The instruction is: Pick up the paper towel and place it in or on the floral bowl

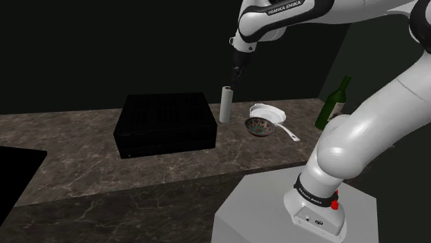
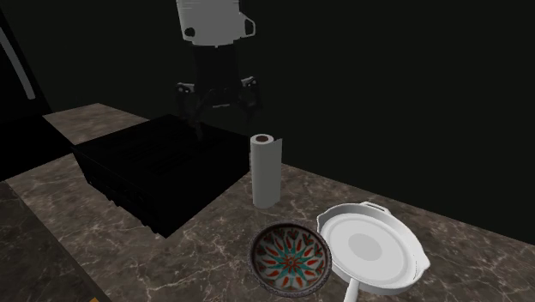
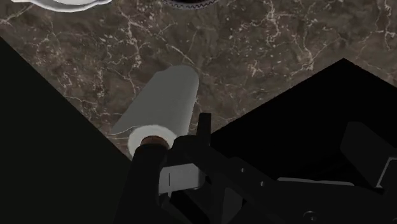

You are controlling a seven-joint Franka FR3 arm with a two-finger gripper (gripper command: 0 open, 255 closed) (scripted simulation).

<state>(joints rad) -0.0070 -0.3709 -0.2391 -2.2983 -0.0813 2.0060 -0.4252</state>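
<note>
Shoulder view: one paper towel (image 1: 226, 103) upright on counter (image 1: 76, 145), below claw (image 1: 237, 81); one floral bowl (image 1: 260, 126), one white pan (image 1: 268, 112), one green bottle (image 1: 333, 103), one black box (image 1: 166, 124). Second exterior view: paper towel between black box and floral bowl. Wrist view: impossible to tell claw's opening.

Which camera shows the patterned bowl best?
The second exterior view: the bowl sits close, its red-and-teal flower pattern seen whole from above. The shoulder view shows it small and distant, beside the white pan. The wrist view catches a sliver of what looks like its rim.
</note>
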